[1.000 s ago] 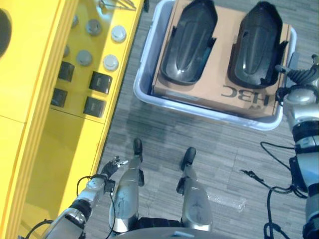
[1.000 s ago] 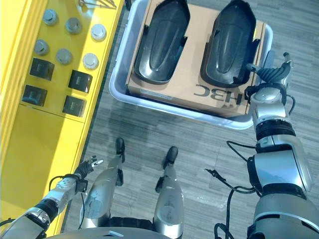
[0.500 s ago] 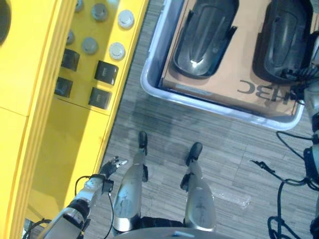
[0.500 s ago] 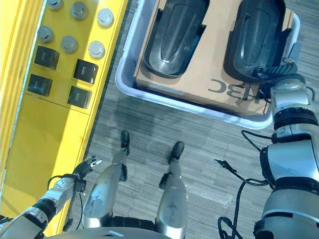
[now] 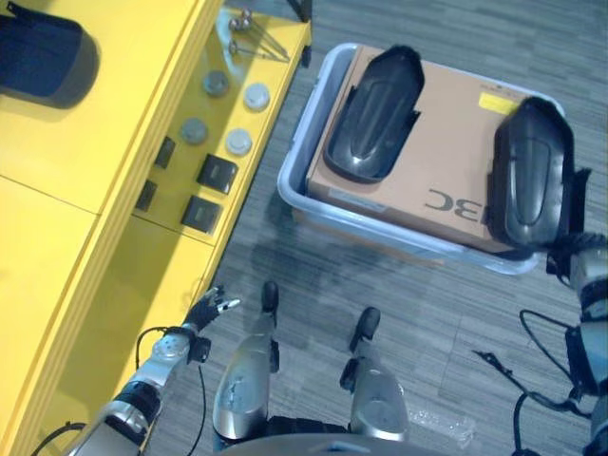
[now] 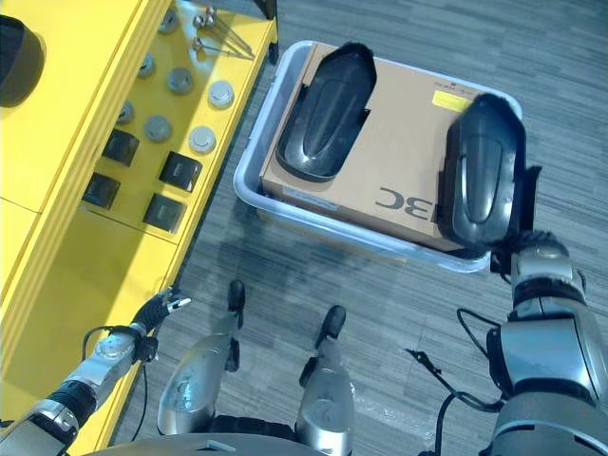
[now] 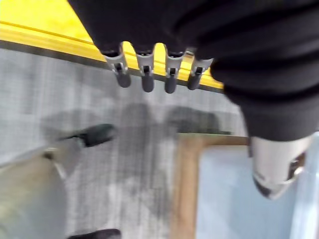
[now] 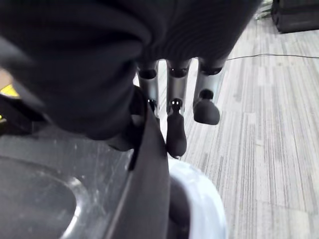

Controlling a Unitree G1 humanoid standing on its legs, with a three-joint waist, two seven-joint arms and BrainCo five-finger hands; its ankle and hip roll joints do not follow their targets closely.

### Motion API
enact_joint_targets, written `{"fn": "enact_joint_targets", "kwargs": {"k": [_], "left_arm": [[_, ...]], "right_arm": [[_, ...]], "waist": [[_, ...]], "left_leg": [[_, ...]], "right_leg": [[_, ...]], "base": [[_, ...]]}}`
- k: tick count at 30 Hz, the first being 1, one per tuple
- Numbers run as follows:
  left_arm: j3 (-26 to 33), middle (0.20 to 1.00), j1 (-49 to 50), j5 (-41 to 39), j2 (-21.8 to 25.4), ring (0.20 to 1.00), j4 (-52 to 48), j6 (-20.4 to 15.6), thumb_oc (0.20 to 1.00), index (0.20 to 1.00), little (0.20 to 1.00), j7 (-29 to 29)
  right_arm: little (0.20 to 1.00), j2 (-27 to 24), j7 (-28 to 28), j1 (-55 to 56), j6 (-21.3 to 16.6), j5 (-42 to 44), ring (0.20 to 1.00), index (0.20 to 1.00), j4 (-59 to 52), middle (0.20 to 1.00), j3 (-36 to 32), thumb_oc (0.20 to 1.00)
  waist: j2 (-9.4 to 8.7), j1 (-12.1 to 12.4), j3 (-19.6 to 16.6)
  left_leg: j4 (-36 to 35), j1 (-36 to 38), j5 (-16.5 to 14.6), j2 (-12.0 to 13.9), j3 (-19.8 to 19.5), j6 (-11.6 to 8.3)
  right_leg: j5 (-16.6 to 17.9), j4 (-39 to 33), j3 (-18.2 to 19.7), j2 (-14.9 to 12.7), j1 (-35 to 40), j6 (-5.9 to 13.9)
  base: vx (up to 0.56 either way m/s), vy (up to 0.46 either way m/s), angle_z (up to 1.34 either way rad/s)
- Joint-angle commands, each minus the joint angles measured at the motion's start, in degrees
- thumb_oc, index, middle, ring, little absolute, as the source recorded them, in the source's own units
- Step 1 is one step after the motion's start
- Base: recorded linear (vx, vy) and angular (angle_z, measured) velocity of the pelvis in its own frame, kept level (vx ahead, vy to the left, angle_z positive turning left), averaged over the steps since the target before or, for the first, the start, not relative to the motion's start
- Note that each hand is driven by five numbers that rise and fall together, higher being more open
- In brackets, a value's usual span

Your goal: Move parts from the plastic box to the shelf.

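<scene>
Plastic box: pale blue-white plastic box on the grey wood-grain floor, in front of the robot and just beside the yellow shelf unit.
Cardboard: brown cardboard carton sits inside the box, with a small yellow label near its far right corner.
Left part: black moulded shell part, hollow side up, rests on the left half of the cardboard.
Right part: second black moulded shell part, hollow side up. It stands on the right half of the cardboard and reaches over the box's near right rim.
Right hand: right hand sits at the near end of the right part. In the right wrist view, fingers hang down on one side of the part's thin dark edge, with the rest of the hand on the other side, so it pinches that edge.
Left hand: left hand is low by the shelf's front edge, well apart from the box. Its fingers are straight and loose, and it is holding nothing.
Shelf contents: lower yellow tier carries round silver-grey discs, black square blocks and thin metal pieces at the far end.
Upper tier: another black moulded shell part lies on the top yellow surface.
</scene>
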Motion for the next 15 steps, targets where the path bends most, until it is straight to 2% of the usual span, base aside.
{"fn": "enact_joint_targets", "kwargs": {"k": [1, 2, 5, 6, 7, 10, 11, 12, 15], "left_arm": [[-1.2, 1.000, 0.2, -2.8, 1.2, 1.000, -1.6, 1.8, 1.000, 1.000, 1.000, -0.4], [-0.7, 1.000, 0.7, -2.1, 2.7, 1.000, -5.9, 2.5, 1.000, 1.000, 1.000, -0.4], [1.1, 1.000, 0.6, -4.6, 4.3, 1.000, -12.3, 6.8, 1.000, 1.000, 1.000, -0.9], [1.8, 1.000, 0.6, -4.9, 4.5, 1.000, -14.1, 7.2, 1.000, 1.000, 1.000, -1.1], [3.0, 1.000, 0.4, -5.7, 4.8, 1.000, -16.5, 8.7, 1.000, 1.000, 1.000, -1.3], [6.2, 1.000, 0.2, -6.9, 4.7, 1.000, -23.0, 10.4, 1.000, 1.000, 1.000, -1.3], [8.2, 1.000, 0.6, -9.4, 4.7, 1.000, -27.4, 11.4, 1.000, 1.000, 1.000, -2.1], [8.9, 1.000, 0.4, -10.4, 4.5, 1.000, -29.3, 12.5, 1.000, 1.000, 1.000, -1.9], [10.6, 1.000, 0.0, -14.4, 3.9, 1.000, -34.8, 14.1, 1.000, 1.000, 1.000, -2.6]], "right_arm": [[0.200, -1.6, -4.7, 2.9, -5.5, 0.7, 0.200, 0.200, 1.4, 0.200, 3.5, 0.200], [0.200, -1.0, -6.3, 6.7, -8.9, 0.0, 0.200, 0.200, -0.9, 0.200, 1.6, 0.200], [0.200, -0.4, -10.2, 11.6, -10.8, -3.2, 0.200, 0.200, -8.5, 0.200, -0.3, 0.200], [0.200, -0.3, -12.0, 13.2, -12.0, -4.8, 0.200, 0.200, -12.1, 0.200, -0.6, 0.200], [0.200, -0.2, -14.1, 15.0, -10.7, -7.4, 0.200, 0.200, -17.7, 0.200, -0.9, 0.200], [0.200, -0.7, -17.9, 19.2, -9.5, -17.2, 0.200, 0.200, -29.7, 0.200, -3.0, 0.200], [0.200, -1.6, -19.8, 21.6, -10.1, -23.5, 0.200, 0.200, -37.2, 0.200, -4.8, 0.200], [0.200, -2.0, -20.0, 21.7, -9.0, -25.4, 0.200, 0.200, -40.5, 0.200, -5.2, 0.200], [0.200, -2.8, -22.5, 22.5, -9.2, -33.6, 0.200, 0.200, -50.7, 0.200, -6.3, 0.200]], "waist": [[-2.27, -0.4, -6.3], [-2.70, -0.6, -8.2], [-3.50, -1.2, -11.9], [-3.68, -1.5, -12.8], [-3.98, -2.0, -14.1], [-4.53, -3.1, -17.0], [-4.70, -3.6, -18.2], [-4.83, -3.8, -18.6], [-5.10, -4.3, -19.8]], "left_leg": [[1.5, 2.1, -9.6, 1.6, 1.7, -2.02], [0.6, 3.7, -9.2, 1.9, 2.0, -2.27], [-0.4, 5.4, -8.9, 2.2, 2.9, -2.55], [-0.5, 6.2, -9.1, 2.3, 3.2, -2.63], [-0.5, 6.5, -9.1, 2.4, 3.6, -2.63], [-0.5, 8.0, -9.3, 2.8, 4.3, -2.59], [-0.5, 9.0, -9.7, 3.1, 4.7, -2.51], [-0.5, 9.0, -9.6, 3.1, 4.9, -2.43], [-0.5, 9.7, -10.1, 3.3, 5.5, -2.19]], "right_leg": [[-6.6, 2.3, 2.3, 0.6, -3.1, -0.42], [-6.5, 1.8, 1.8, 0.7, -1.3, -0.30], [-6.3, 0.7, 1.5, 1.0, 1.0, -0.22], [-6.6, 0.6, 1.4, 1.1, 1.8, -0.22], [-6.6, 0.4, 1.5, 1.2, 2.4, -0.28], [-7.0, 0.0, 1.9, 1.5, 4.2, -0.37], [-7.5, -0.1, 2.2, 1.7, 5.2, -0.43], [-7.5, -0.2, 2.3, 1.7, 5.2, -0.43], [-8.2, -0.2, 2.5, 1.9, 5.8, -0.31]], "base": [[0.02, -0.099, 0.03], [0.03, -0.087, -0.05], [0.03, -0.067, -0.05], [0.02, -0.050, -0.07], [-0.01, -0.042, -0.13], [0.03, -0.021, -0.19], [0.01, -0.008, -0.22], [-0.01, -0.010, -0.20], [-0.03, -0.008, -0.14]]}}
